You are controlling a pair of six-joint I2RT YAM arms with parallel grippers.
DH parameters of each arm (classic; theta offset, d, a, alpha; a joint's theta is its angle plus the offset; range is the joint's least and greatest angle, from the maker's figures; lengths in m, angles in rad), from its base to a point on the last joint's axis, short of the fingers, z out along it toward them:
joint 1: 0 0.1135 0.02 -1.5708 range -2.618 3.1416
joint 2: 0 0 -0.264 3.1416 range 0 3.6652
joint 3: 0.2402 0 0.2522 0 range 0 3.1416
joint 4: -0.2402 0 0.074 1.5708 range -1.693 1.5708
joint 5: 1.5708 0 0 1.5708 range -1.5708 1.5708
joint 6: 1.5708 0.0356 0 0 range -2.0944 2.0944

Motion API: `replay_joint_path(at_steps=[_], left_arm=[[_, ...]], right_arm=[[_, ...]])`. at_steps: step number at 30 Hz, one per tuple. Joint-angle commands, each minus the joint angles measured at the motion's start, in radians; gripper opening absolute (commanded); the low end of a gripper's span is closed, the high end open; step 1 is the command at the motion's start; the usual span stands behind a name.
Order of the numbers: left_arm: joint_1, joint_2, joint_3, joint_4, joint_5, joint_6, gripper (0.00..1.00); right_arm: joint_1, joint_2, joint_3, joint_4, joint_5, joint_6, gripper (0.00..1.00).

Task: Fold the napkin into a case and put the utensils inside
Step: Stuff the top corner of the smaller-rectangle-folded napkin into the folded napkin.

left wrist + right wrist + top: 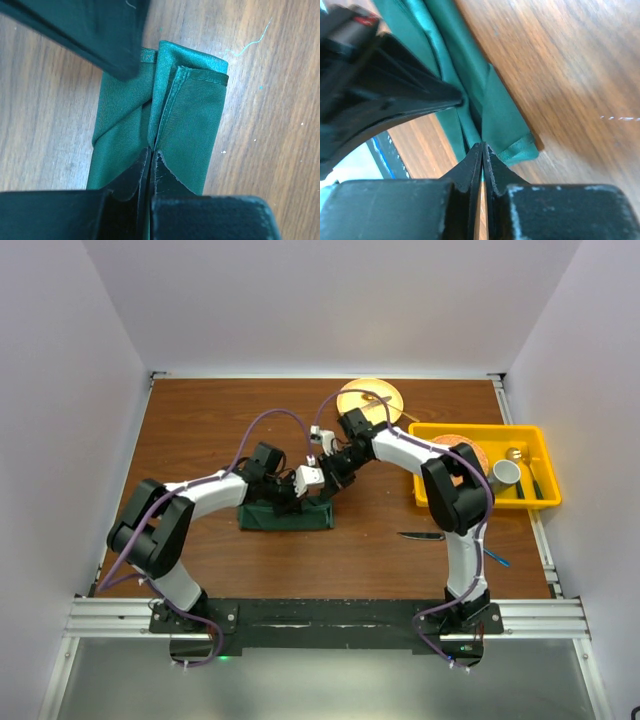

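Note:
The napkin [285,517] lies folded into a narrow dark green strip on the wooden table, in front of both arms. My left gripper [292,498] is shut on a raised fold of the napkin [195,115], its jaws pinched together at the crease. My right gripper [324,488] is shut and empty just above the napkin [505,120] near its right end. Each gripper shows as a dark shape in the other's wrist view. The knife [421,536] lies on the table to the right. The blue fork [497,560] lies by the right arm.
A yellow plate [370,398] sits at the back. A yellow bin [535,445] at the right holds a cup [505,473], an orange dish and metal cutlery. White walls enclose the table on three sides.

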State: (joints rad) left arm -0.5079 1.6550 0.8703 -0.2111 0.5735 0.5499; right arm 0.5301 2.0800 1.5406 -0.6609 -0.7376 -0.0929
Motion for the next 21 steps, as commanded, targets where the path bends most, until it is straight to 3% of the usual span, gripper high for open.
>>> replay_joint_path(at_steps=[1, 3, 6, 21], left_arm=[[0.025, -0.023, 0.01, 0.016, 0.049, -0.051, 0.0], [0.034, -0.024, 0.006, 0.018, 0.048, -0.053, 0.0], [0.04, -0.047, -0.014, 0.035, 0.052, -0.042, 0.0], [0.003, -0.139, -0.113, 0.108, -0.02, 0.067, 0.0]], right_arm=[[0.011, -0.145, -0.135, 0.208, 0.055, 0.149, 0.05], [0.008, -0.204, -0.224, 0.311, 0.058, 0.197, 0.08], [0.008, -0.209, -0.244, 0.331, 0.057, 0.208, 0.09], [0.051, -0.054, -0.109, 0.169, 0.036, 0.136, 0.01]])
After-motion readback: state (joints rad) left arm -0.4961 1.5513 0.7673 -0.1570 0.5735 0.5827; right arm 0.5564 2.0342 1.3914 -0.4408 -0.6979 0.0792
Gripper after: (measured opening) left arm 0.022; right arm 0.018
